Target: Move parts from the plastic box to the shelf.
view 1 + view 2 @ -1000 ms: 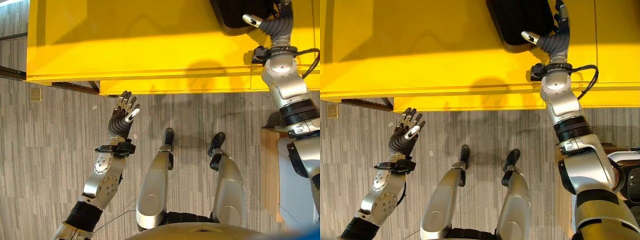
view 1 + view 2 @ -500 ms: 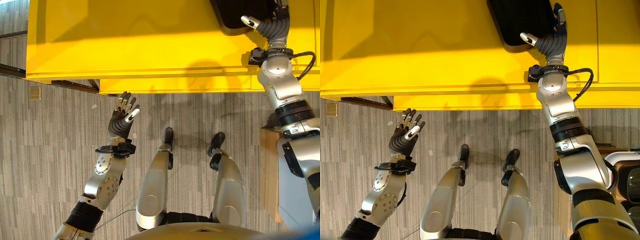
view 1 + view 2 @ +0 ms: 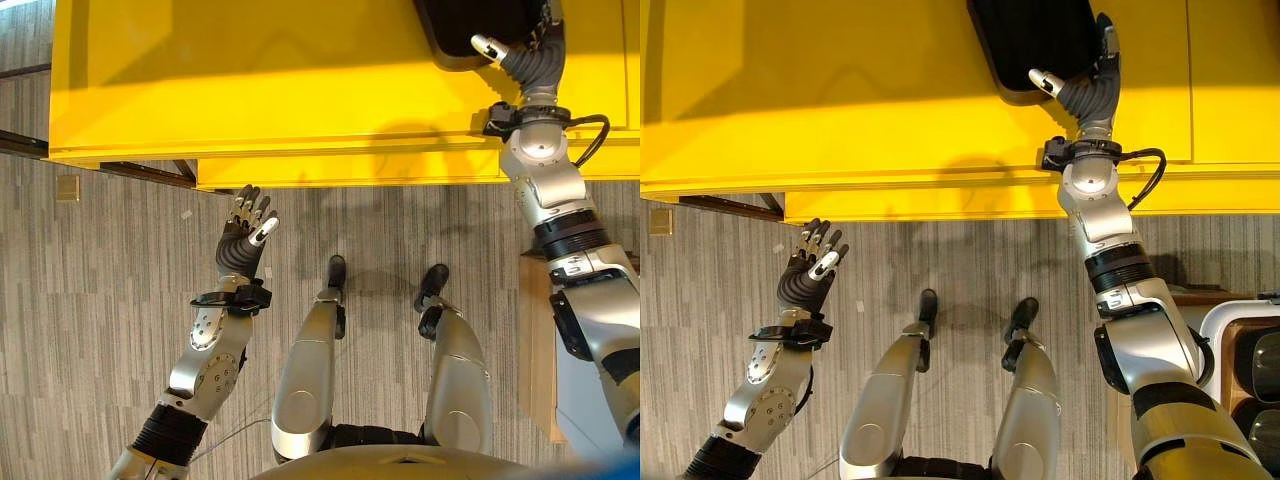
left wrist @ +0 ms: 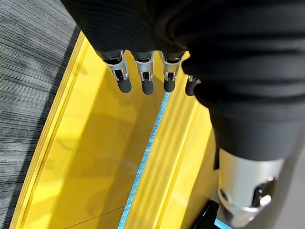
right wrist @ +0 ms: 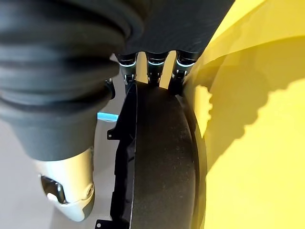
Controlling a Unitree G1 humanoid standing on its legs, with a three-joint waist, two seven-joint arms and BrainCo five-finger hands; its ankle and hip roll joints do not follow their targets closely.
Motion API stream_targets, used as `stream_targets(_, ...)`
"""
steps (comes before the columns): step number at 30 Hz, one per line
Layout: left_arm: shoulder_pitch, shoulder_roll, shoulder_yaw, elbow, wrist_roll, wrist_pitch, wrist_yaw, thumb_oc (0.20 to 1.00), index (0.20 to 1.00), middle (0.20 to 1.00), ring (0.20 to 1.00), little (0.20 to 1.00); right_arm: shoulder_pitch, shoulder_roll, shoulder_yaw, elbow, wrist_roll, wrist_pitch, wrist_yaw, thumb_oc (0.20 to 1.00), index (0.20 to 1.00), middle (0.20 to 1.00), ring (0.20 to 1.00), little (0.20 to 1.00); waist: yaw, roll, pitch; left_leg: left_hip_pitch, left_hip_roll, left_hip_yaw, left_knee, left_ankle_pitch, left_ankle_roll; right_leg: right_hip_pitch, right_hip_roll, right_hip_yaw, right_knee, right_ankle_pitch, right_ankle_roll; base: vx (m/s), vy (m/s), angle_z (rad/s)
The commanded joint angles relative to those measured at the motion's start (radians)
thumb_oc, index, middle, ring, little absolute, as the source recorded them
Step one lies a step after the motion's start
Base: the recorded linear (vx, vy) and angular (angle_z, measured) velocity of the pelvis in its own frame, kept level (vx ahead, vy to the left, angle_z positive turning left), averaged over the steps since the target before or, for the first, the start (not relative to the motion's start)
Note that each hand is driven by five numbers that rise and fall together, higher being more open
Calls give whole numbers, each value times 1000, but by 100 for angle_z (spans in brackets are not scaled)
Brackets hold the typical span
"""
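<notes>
Part (image 3: 1035,40), big and black, up on yellow shelf (image 3: 840,100). Right hand (image 3: 1085,85) on its edge, fingers over rim, thumb out. Left hand (image 3: 247,225) open above floor (image 3: 90,300).

no text, label, number or sign can be read in any view.
</notes>
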Motion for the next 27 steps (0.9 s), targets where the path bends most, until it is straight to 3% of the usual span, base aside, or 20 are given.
stream_targets(1,68,15,24,-95,28,-38,-4,1000,1000,1000,1000,1000,47,31,28,-49,32,-12,39,1000,1000,1000,1000,1000,21,-10,-18,-40,37,-7,23,2,-23,58,-37,48,88,-105,91,0,0,0)
stream_targets(27,68,10,21,-101,36,-34,3,1000,1000,1000,1000,1000,90,105,45,-58,36,-8,56,1000,1000,1000,1000,1000,23,-15,-18,-35,35,-11,25,0,-21,60,-37,50,99,-107,93,0,0,0)
